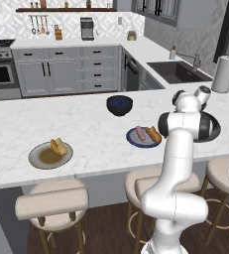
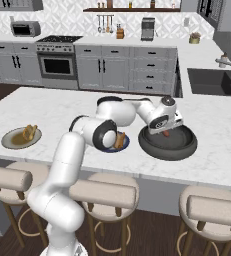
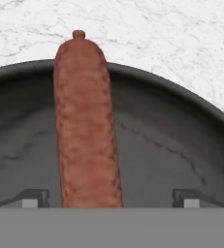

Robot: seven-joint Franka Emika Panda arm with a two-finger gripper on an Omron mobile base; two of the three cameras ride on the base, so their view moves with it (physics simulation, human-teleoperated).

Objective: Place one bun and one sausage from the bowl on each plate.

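The wide dark bowl point(image 2: 168, 145) stands on the island counter, right of the small blue-grey plate point(image 1: 143, 139). One reddish sausage point(image 3: 87, 126) lies in the bowl, running away from the hand. My gripper point(image 3: 111, 198) is lowered into the bowl point(image 3: 176, 97) and stands open, its fingertips point(image 3: 36, 197) on either side of the sausage's near end, not touching it. In the right base view the gripper point(image 2: 166, 130) hangs over the bowl's middle. The blue-grey plate carries a sausage point(image 1: 140, 134) and a bun point(image 1: 153, 134). On the beige plate point(image 1: 39, 158) at far left lies a bun point(image 1: 59, 146).
A smaller dark blue bowl point(image 1: 119, 105) stands further back on the counter. A sink point(image 1: 178, 72) and a paper towel roll point(image 1: 224, 73) are at the back right. Padded stools point(image 1: 51, 201) line the counter's near edge.
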